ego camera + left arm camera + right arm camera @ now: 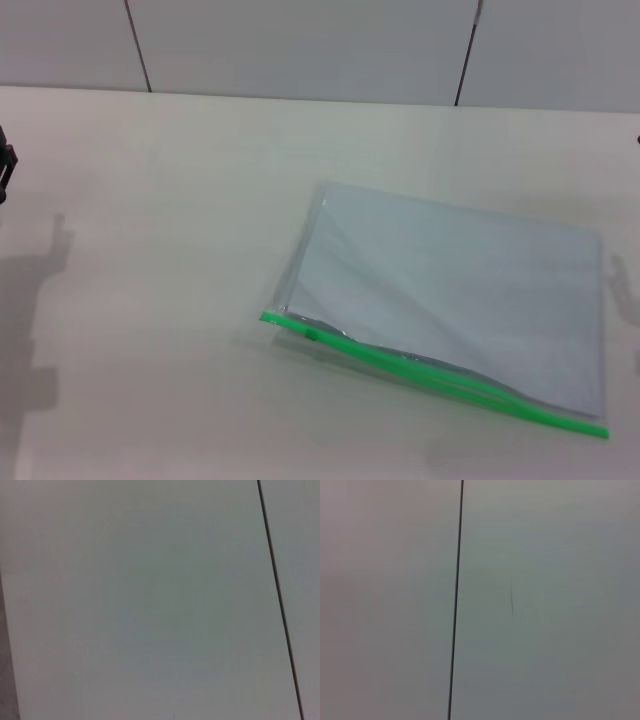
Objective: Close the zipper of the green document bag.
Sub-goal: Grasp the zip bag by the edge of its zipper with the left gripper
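Observation:
The green document bag [460,290] lies flat on the white table [150,300], right of centre and turned at an angle. Its zipper [440,378] is the bright green strip along the long edge nearest me. A small green slider [311,334] sits near the strip's left end. To the right of the slider the two sides of the strip gape apart. Only a dark sliver of my left gripper [5,165] shows at the left edge, far from the bag. A dark speck of my right gripper [637,140] shows at the right edge. Neither touches the bag.
Grey wall panels with dark seams [140,50] stand behind the table's far edge. Both wrist views show only such panels and a seam [456,605]. Arm shadows fall on the table at the left [40,270] and right [622,285].

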### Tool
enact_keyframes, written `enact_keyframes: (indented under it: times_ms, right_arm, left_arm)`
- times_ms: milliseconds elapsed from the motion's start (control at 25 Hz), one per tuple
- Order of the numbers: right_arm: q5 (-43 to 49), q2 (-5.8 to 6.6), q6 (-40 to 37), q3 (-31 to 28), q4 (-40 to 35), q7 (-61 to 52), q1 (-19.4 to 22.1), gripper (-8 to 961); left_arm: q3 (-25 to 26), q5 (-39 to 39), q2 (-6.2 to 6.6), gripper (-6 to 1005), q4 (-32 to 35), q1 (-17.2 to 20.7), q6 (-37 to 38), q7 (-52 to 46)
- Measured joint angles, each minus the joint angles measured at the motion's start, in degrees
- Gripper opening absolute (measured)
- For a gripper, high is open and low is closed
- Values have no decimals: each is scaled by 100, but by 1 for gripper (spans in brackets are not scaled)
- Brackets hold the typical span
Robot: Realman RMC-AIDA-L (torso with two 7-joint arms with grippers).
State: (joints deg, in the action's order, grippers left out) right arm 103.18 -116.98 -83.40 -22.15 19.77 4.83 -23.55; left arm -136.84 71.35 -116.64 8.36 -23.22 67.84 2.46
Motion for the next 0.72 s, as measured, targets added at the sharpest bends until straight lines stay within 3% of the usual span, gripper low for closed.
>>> enact_keyframes:
  times_ms: [720]
  right_arm:
    - [5,0,0,0,0,0,-14,754]
  left_arm:
    - [-9,-87,-9,834,16,-60,-76,11]
